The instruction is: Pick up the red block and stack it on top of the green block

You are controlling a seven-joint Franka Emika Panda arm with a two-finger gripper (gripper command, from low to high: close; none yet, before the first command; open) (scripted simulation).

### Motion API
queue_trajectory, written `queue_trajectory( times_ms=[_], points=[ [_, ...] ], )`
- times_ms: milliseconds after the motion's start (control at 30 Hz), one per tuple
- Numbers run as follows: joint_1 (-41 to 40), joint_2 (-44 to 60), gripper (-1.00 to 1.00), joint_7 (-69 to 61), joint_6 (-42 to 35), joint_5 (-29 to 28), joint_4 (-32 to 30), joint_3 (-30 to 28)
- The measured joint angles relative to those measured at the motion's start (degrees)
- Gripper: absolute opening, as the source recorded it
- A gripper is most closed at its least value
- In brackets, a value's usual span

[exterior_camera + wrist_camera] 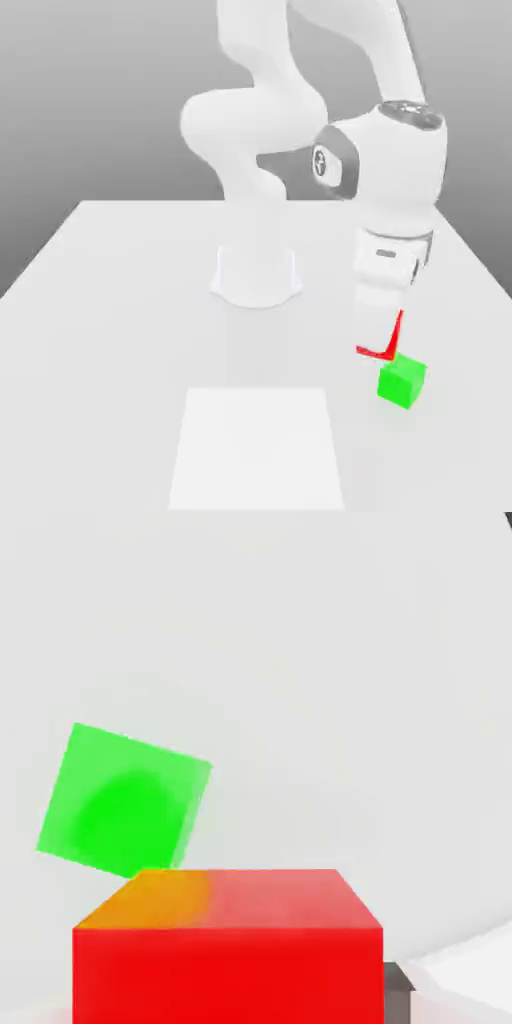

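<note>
White on white, a pale square patch (258, 445) lies flat on the table (120, 300) nearest the exterior view's camera. Beyond it, toward the exterior view's right, the green block (402, 381) sits on the table. Just above and slightly left of it in that view, the red block (385, 342) hangs clear of the table, clamped in the tool (384, 325), whose narrow-set fingers point downward and cover most of the block. In the hand view the red block (228, 952) looms close, with the green block (122, 800) lying farther off to its upper left, apart from it. Farther back stands the arm's round base (256, 275).
</note>
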Motion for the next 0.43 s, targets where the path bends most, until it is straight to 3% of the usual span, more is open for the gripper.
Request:
queue_trajectory(
  times_ms=[100, 300, 333, 433],
  points=[
    [3.2, -0.1, -1.00, -6.9, 0.0, 0.7, -0.1, 1.0],
    [3.5, 11.1, -1.00, -5.0, 10.6, -3.8, 0.3, 0.2],
    [3.3, 12.4, 1.00, -4.4, 11.8, -4.8, 0.4, 0.2],
    [3.3, 12.4, 1.00, -4.4, 11.8, -4.8, 0.4, 0.2]
  ],
)
